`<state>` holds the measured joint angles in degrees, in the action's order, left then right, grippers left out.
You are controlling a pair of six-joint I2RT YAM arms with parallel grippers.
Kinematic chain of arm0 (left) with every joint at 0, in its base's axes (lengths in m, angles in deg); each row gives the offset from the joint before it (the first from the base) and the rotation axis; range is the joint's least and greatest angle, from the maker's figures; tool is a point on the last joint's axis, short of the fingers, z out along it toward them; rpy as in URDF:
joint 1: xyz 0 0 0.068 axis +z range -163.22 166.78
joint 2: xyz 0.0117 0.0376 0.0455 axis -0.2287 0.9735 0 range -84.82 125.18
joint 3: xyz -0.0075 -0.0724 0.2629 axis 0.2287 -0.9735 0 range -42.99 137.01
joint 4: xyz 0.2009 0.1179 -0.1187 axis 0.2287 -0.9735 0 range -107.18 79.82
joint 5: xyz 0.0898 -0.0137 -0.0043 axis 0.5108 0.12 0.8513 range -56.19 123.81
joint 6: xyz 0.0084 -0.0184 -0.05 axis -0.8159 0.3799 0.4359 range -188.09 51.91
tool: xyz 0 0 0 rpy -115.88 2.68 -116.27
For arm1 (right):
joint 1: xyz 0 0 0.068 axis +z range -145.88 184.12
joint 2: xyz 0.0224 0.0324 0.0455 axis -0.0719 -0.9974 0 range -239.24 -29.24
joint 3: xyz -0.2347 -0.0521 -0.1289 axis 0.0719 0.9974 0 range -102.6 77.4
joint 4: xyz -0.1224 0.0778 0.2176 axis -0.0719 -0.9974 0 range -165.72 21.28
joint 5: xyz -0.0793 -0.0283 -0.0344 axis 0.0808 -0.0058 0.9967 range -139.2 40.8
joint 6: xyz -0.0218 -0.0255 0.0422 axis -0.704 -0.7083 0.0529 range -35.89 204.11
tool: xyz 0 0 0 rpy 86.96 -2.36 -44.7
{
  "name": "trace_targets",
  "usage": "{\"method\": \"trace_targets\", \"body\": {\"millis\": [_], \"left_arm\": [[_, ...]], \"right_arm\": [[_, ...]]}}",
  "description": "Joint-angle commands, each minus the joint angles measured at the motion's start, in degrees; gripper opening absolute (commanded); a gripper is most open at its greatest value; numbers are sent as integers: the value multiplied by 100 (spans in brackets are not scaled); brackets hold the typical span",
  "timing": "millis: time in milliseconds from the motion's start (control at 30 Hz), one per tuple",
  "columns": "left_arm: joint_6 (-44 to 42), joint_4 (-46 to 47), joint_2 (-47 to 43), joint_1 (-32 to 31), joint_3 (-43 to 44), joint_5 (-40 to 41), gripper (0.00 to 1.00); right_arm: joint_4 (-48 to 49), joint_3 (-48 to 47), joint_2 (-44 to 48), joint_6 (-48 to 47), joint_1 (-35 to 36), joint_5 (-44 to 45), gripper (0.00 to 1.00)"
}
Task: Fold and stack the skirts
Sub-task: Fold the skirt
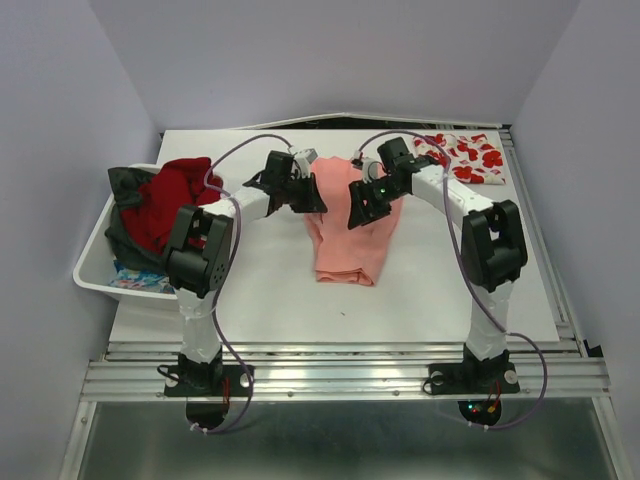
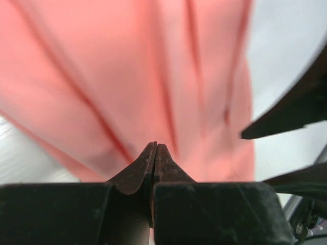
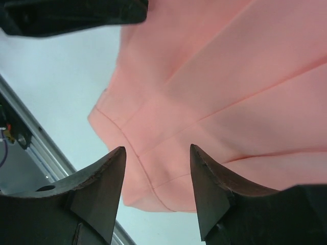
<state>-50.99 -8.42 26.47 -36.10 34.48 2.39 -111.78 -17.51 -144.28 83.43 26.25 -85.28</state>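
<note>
Fingers on my L gripper are pressed tip to tip at the left edge of the salmon-pink skirt — can't tell if any cloth is nipped btwn them. R gripper hangs w/ its fingers spread over a hem corner of that skirt, nothing btwn them. It lies as a narrow strip mid-table, btwn both arms. White skirt w/ red flowers sits at the far-right corner — well apart. White bin at left holds red cloth & dark cloth.
</note>
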Motion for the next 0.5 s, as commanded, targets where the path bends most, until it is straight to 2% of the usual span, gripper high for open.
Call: {"method": "trace_targets", "body": {"millis": [0,167,267,333,367,400,467], "left_arm": [[258,158,357,239,251,92,8],[224,123,579,415,128,57,7],[-197,-79,194,389,119,-75,11],[-899,-403,-149,337,93,-5,18],[-1528,-622,-586,223,49,213,25],[-1534,-624,-808,161,-21,215,25],[-2515,-852,-1291,64,-346,548,40]], "right_arm": [[-62,-11,-360,-265,-60,294,59],[70,315,-703,-379,-60,145,59],[62,386,-748,-484,-60,66,59],[70,412,-608,-485,-60,-22,59],[36,404,-407,-476,-60,-109,59],[1,377,-300,-459,-60,-154,60],[-78,307,-107,-432,-60,-268,60]]}}
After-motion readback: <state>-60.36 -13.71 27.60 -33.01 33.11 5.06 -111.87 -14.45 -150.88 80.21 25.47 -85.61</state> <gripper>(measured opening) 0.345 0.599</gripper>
